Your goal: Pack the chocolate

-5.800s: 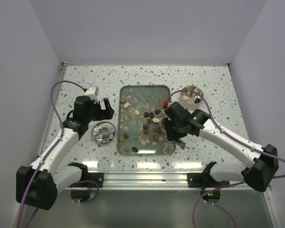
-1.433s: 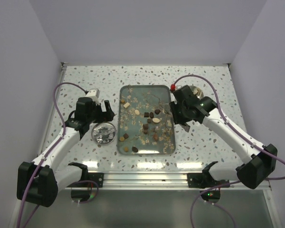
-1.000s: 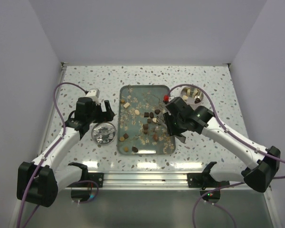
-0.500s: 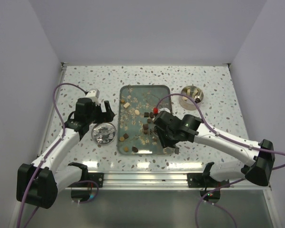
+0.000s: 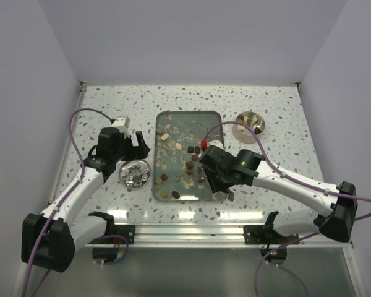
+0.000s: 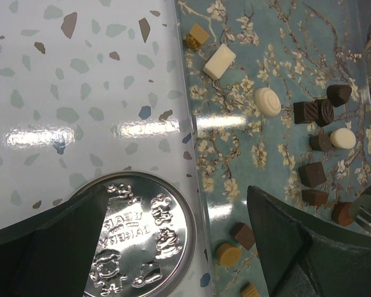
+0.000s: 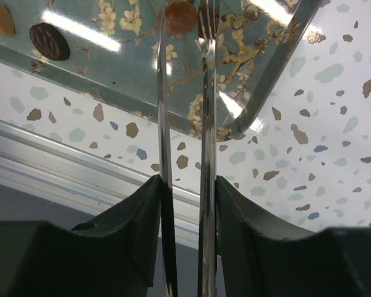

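Left of the tray (image 5: 188, 114), level with its far half, the left claw (image 5: 135, 143) hangs over the speckled table (image 5: 105, 102). Its jaws are spread as wide as they go, and nothing is between them. Under that claw a silver lid (image 5: 136, 173) with raised figures lies flat on the table. It is just beside the tray's left rim, about level with the tray's near half.

Most of the chocolate (image 6: 315, 112) lies loose on the tray's blue-green, blossom-printed floor. Cream and tan pieces sit toward the tray's far-left part. Dark brown cubes and rounds, with a cream oval among them, cluster around the tray's middle. A few more tan and dark pieces lie along the tray's near-left edge.

Above the tray's near-right part, the right claw (image 5: 211, 176) is closed on a pair of thin metal tongs (image 7: 163, 93). Its fingers press the two blades from outside, leaving a narrow gap between them. The blades reach down toward the tray floor, not far from the tray's near-right corner. A reddish-brown round piece sits in the gap at their tips. Whether the tips actually pinch it, or only flank it, I cannot tell.

Right of the tray, near its far-right corner but apart from it, a small metal bowl (image 5: 240, 131) stands on the table. A few pieces of chocolate, dark and pale, lie inside it.
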